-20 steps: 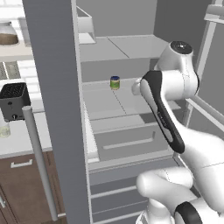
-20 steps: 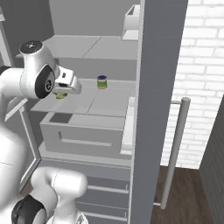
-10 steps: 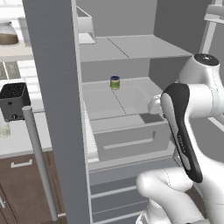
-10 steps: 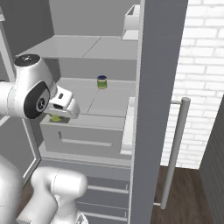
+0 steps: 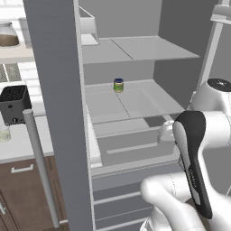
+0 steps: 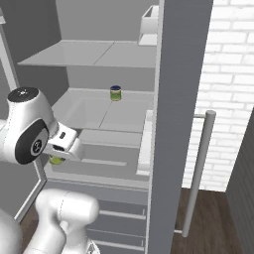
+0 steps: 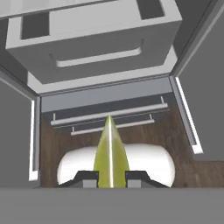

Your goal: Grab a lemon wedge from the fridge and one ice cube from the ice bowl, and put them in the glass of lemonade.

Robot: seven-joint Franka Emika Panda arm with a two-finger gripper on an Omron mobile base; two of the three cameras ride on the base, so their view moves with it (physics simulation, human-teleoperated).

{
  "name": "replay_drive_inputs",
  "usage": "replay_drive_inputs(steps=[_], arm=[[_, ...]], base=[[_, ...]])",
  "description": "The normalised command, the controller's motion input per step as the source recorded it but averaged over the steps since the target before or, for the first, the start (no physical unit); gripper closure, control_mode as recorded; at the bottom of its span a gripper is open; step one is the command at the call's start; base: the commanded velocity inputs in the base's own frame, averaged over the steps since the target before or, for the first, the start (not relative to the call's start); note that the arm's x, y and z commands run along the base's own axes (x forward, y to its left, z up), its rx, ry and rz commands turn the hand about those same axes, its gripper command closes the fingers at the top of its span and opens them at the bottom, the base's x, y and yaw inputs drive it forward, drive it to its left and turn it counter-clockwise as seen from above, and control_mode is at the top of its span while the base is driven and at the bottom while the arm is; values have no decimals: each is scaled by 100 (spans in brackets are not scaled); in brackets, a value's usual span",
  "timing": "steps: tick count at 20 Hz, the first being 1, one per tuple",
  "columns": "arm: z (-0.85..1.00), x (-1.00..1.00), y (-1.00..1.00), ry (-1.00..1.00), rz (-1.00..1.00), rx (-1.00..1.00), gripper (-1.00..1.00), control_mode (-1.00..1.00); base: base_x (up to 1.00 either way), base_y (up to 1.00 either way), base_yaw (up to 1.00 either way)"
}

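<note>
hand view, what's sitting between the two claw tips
The lemon wedge, a yellow-green sliver standing on edge, is pinched between the dark fingertips of the claw in the hand view, with the fridge drawers beyond it.

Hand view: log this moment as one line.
gripper: shut on yellow-green lemon wedge | pose: pointing down outside grey fridge | small green blue-lidded jar: on shelf
</note>
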Motion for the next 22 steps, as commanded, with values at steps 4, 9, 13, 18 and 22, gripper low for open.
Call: replay_drive_inputs(steps=[4, 9, 13, 18, 22], arm=[[-12, -12, 0, 5, -2, 1, 100, -100], [0, -1, 0, 0, 0, 0, 100, 100], [0, 0, 0, 0, 0, 0, 100, 100], [0, 0, 0, 0, 0, 0, 100, 100], [0, 0, 0, 0, 0, 0, 100, 100]], base=[[0, 0, 0], [-11, 0, 0], [-100, 7, 0], [-92, 62, 17], [-14, 100, 74]])
